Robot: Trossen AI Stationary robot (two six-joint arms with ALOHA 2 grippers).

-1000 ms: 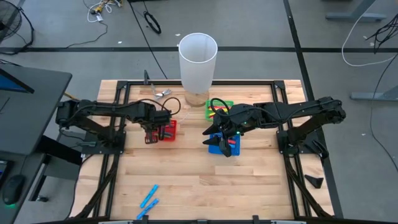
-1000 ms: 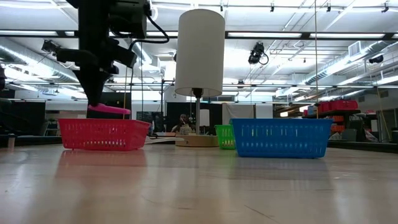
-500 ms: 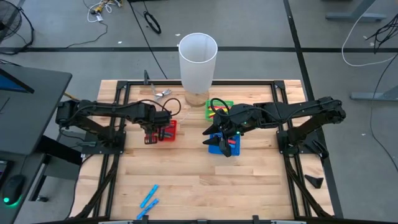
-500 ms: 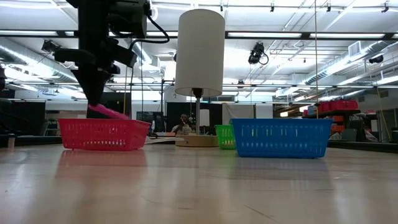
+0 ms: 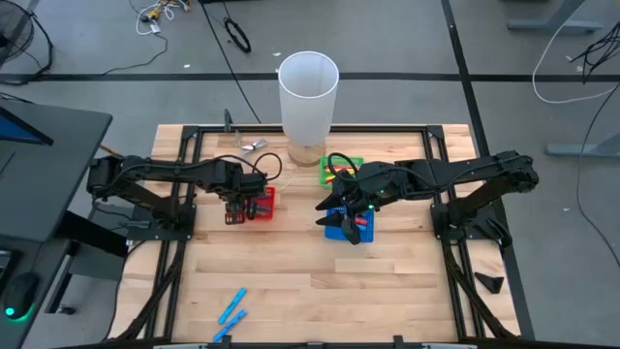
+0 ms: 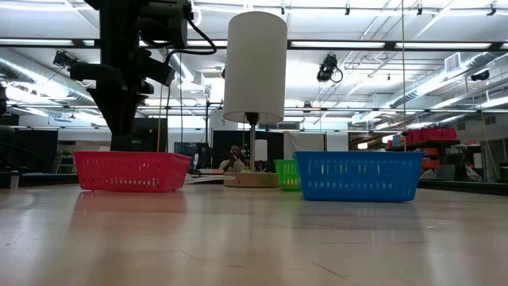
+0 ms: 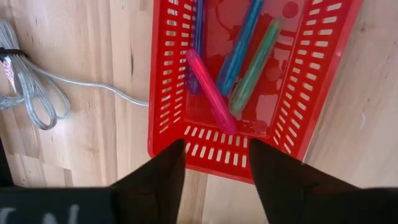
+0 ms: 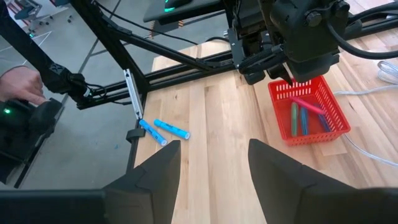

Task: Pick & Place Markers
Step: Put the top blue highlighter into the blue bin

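From above, the left gripper (image 5: 235, 206) hangs over the red basket (image 5: 260, 205), the right gripper (image 5: 346, 225) over the blue basket (image 5: 358, 225). Two light blue markers (image 5: 231, 311) lie on the table (image 5: 291, 281), well apart from both. A white cylinder (image 5: 308, 95) stands behind the green basket (image 5: 341, 169).

At table height, the left arm rises just above the red basket (image 6: 131, 171).

The left wrist shows spread, empty fingers (image 7: 155, 180) above a pink marker (image 7: 210, 91), beside blue and green ones; a cable (image 7: 37, 93) lies near.

The right wrist shows parted fingers (image 8: 152, 171), nothing between.
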